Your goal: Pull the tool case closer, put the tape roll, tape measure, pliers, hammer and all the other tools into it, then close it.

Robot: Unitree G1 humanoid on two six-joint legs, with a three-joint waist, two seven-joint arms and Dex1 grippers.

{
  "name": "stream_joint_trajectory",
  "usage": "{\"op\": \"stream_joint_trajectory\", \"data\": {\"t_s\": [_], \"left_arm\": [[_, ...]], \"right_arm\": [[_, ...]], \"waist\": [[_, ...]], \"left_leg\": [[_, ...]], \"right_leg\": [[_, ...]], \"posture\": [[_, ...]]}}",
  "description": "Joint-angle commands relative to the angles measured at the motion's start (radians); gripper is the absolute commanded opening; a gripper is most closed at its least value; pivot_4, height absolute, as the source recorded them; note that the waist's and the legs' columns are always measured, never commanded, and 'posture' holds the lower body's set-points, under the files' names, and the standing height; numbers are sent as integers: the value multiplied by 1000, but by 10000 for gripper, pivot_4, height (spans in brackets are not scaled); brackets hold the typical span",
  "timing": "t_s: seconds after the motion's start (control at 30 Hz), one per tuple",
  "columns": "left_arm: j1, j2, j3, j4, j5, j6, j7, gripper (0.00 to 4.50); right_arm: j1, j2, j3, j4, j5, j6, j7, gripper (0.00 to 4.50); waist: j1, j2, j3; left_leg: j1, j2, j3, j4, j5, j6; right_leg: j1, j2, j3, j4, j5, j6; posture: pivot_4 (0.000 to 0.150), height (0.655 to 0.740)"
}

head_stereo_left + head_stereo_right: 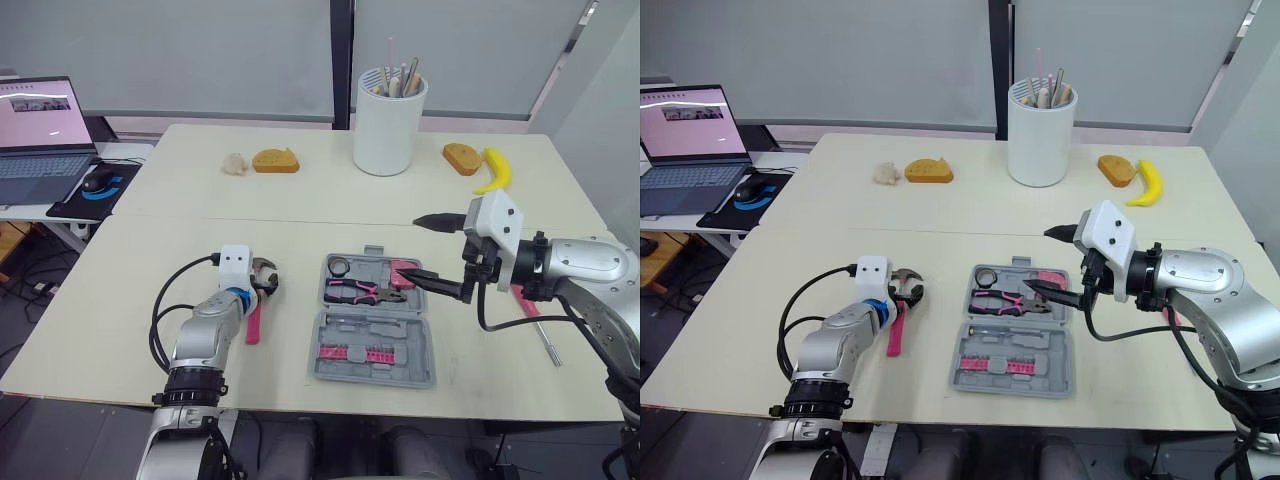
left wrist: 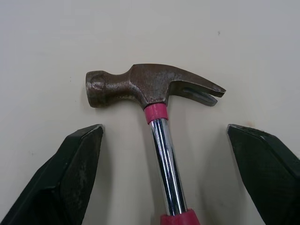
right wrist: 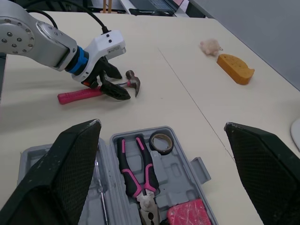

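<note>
The grey tool case (image 1: 325, 345) lies open near the table's front edge. Its far half holds a black tape roll (image 1: 339, 266), pink-handled pliers (image 3: 136, 171) and a red tape measure (image 1: 403, 270). To its left lies the hammer (image 2: 154, 86), rusty head away from me, pink handle (image 1: 253, 325) toward me. My left gripper (image 2: 164, 129) is open, one finger on each side of the chrome shaft just behind the head. My right gripper (image 1: 412, 250) hangs open above the case's right edge, holding nothing.
A pink-handled tool with a metal shaft (image 1: 545, 338) lies right of the case, partly behind my right arm. Farther back stand a white utensil holder (image 1: 389, 125), two bread pieces (image 1: 275, 160), a banana (image 1: 495, 170) and a small beige lump (image 1: 235, 164). A laptop (image 1: 40, 125) sits far left.
</note>
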Motion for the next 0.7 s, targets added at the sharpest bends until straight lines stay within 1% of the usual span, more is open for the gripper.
{"op": "stream_joint_trajectory", "data": {"t_s": [0.03, 0.27, 0.33, 0.37, 0.53, 0.67, 0.7], "left_arm": [[6, -17, 3, -6, 1, 12, 13, 29938], [16, -4, 0, 2, 4, -1, -5, 7387], [15, 5, 1, 6, 7, -7, -12, 1912], [14, 10, 4, 12, 9, -12, -14, 721], [15, 38, -13, 18, 32, -38, -31, 724], [50, 120, -47, -66, 61, -54, -92, 724], [64, 168, -65, -115, 56, -53, -154, 724]], "right_arm": [[-3, -15, -36, -32, 13, -2, -10, 45000], [24, -19, -37, -32, 12, -11, -11, 45000], [33, -24, -38, -33, 9, -14, -9, 45000], [34, -24, -39, -33, 11, -13, -10, 45000], [29, -17, -33, -28, 11, -15, -14, 45000], [44, -20, -37, -38, 15, -11, -15, 45000], [50, -27, -46, -37, 24, -2, -9, 45000]], "waist": [[0, 0, 0], [0, 0, 0], [0, 0, 0], [0, 0, 0], [0, 0, 0], [-6, 0, 0], [-8, 0, 0]], "left_leg": [[0, 0, 0, 0, 0, 0], [0, 0, 0, 0, 0, 0], [0, 0, 0, 0, 0, 0], [0, 0, 0, 0, 0, 0], [0, 0, 0, 0, 0, 0], [0, 0, 0, 0, 0, 0], [0, 0, 0, 0, 0, 0]], "right_leg": [[0, 0, 0, 0, 0, 0], [0, 0, 0, 0, 0, 0], [0, 0, 0, 0, 0, 0], [0, 0, 0, 0, 0, 0], [0, 0, 0, 0, 0, 0], [0, 0, 1, 0, 0, 0], [-1, 0, 1, 0, 0, 0]], "posture": [[1500, 7400], [1500, 7400], [1500, 7400], [1500, 7400], [1500, 7400], [1500, 7400], [1500, 7400]]}}
